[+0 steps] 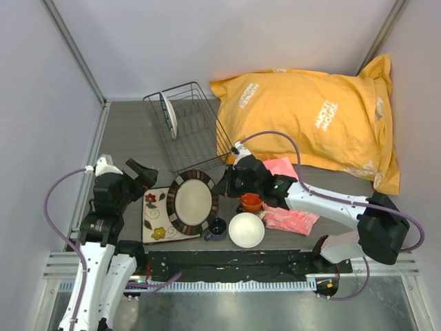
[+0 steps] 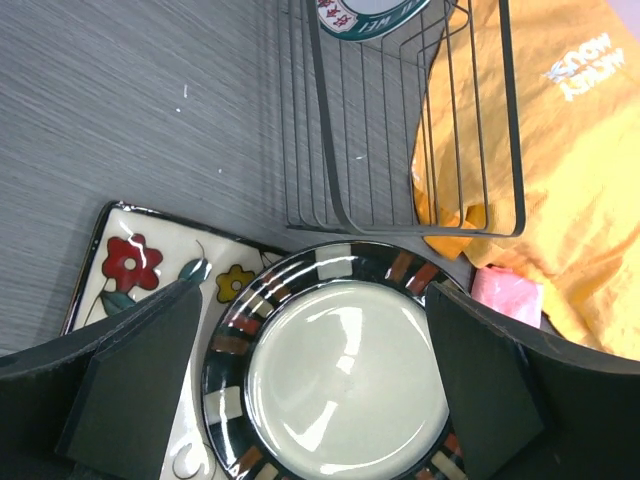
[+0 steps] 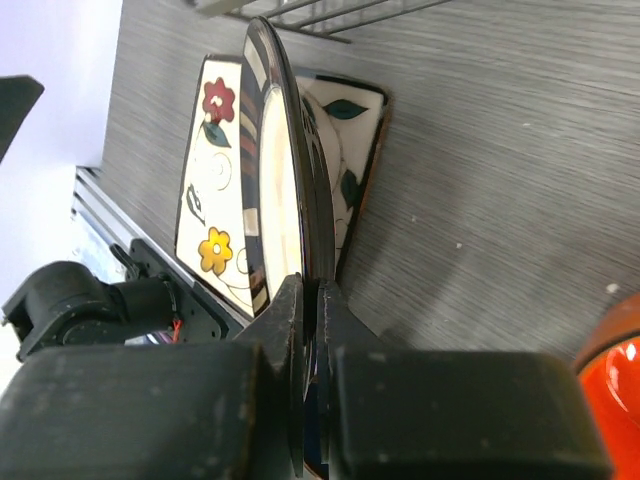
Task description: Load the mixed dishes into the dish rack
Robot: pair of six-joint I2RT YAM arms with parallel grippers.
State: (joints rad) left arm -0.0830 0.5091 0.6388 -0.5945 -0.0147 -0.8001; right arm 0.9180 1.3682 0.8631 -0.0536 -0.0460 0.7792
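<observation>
Right wrist cam: right gripper point(image 3: 311, 300) pinched tight on rim of striped plate point(image 3: 283, 170), seen edge-on, overlapping flowered tray point(image 3: 212, 190); orange mug point(image 3: 612, 370) at frame edge. Left wrist cam: left gripper point(image 2: 312, 300) spread wide, holding nothing, over same plate; rack point(image 2: 400, 130) just beyond, white plate point(image 2: 365, 15) standing inside. Only top cam shows bowl point(image 1: 247, 229) and blue cup point(image 1: 216, 228), side by side near front edge.
</observation>
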